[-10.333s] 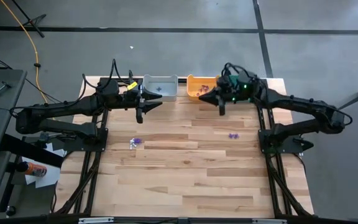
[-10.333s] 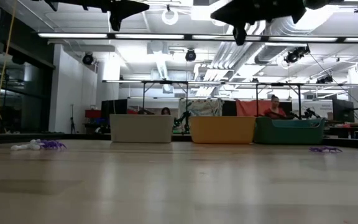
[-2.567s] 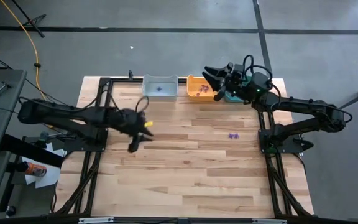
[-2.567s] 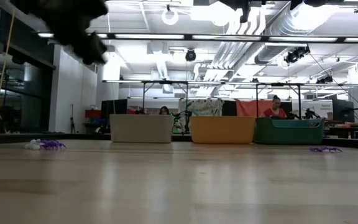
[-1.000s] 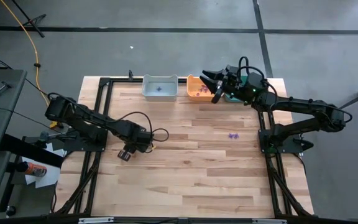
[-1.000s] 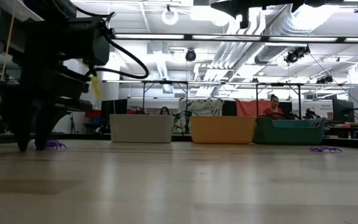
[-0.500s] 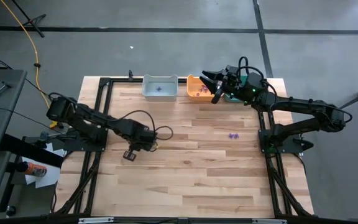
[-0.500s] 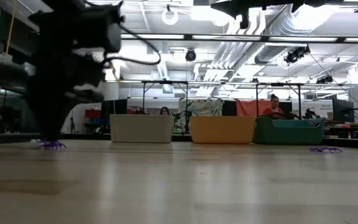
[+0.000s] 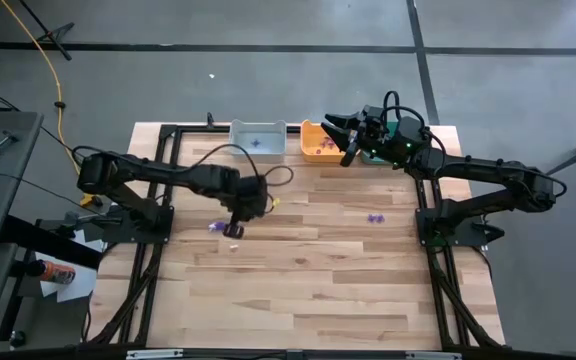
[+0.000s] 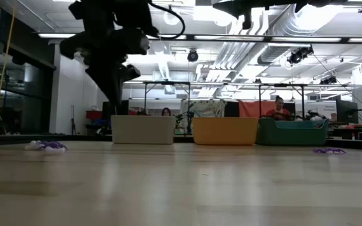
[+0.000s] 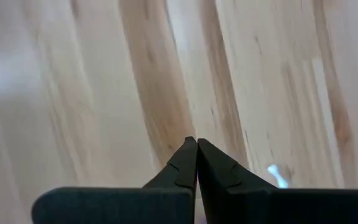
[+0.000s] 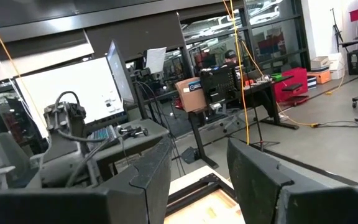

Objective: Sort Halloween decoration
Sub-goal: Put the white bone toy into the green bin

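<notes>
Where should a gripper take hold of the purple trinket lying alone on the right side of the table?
Probably straight down from above, fingers closing across the middle of the purple trinket: it lies flat on the bare table, low and spread out, nothing beside it.

Grey concrete floor [image 9: 298,90] crossed by dark seam lines. Yellow cable [image 9: 43,55] trailing across the floor at one side. Open ceiling with white ducts [image 10: 281,28] and strip lights [image 10: 187,36]. Framed workbenches [image 10: 168,94] along the far wall. Red cabinet [image 12: 291,84], cardboard box [image 12: 190,94] and monitors beyond.
</notes>
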`<move>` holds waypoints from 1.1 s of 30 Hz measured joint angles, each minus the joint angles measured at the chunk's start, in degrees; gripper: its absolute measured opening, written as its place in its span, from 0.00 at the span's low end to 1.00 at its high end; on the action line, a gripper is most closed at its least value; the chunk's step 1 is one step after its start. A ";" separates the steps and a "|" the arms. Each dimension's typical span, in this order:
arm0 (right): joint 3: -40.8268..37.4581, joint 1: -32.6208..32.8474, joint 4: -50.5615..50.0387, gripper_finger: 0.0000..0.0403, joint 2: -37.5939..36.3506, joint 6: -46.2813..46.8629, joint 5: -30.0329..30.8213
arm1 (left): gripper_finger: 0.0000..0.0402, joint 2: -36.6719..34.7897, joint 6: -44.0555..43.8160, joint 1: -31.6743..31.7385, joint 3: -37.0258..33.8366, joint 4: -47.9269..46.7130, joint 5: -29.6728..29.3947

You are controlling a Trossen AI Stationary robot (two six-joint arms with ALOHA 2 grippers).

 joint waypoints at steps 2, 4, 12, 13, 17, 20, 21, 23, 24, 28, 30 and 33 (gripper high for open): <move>0.00 -0.01 0.00 0.38 0.00 0.00 0.02 | 0.00 -0.02 -4.67 1.15 0.03 -0.34 2.00; -0.01 0.00 -0.02 0.38 0.00 0.00 0.04 | 0.00 -0.02 -11.33 1.83 0.03 -1.51 3.82; 0.02 0.00 -1.55 0.38 0.00 -0.02 0.18 | 0.08 -1.90 -22.33 -5.56 -3.75 -2.62 3.95; -0.01 0.00 -1.69 0.38 0.00 -0.02 0.20 | 0.10 -2.25 -23.57 -7.05 -4.40 -3.05 3.88; 0.02 0.00 -3.72 0.38 -0.01 -0.04 0.20 | 0.23 -3.59 -29.35 -13.33 -6.93 -1.14 1.88; 0.02 -0.02 -5.30 0.38 -0.02 -0.94 0.22 | 0.31 -3.54 -31.91 -16.68 -9.09 2.34 -2.17; 0.02 -0.02 -5.75 0.38 -0.02 -1.01 0.22 | 0.34 -3.55 -32.38 -17.51 -9.70 3.51 -3.14; 0.02 0.00 -6.46 0.38 -0.02 -0.94 0.22 | 0.37 -3.05 -32.99 -18.39 -10.94 6.59 -3.77; 0.02 -0.01 -6.54 0.38 -0.01 -1.02 0.22 | 0.39 -2.99 -33.13 -18.49 -11.43 7.58 -3.85; 0.02 -0.02 -6.78 0.38 -0.02 -1.09 0.22 | 0.43 -3.13 -33.21 -18.43 -11.72 8.90 -4.09; 0.02 0.00 -6.95 0.38 -0.02 -1.09 0.22 | 0.43 -3.13 -33.25 -18.43 -11.82 7.26 -4.66; 0.02 -0.01 -7.20 0.38 -0.02 -1.09 0.24 | 0.43 -3.13 -33.25 -18.45 -12.40 6.15 -5.72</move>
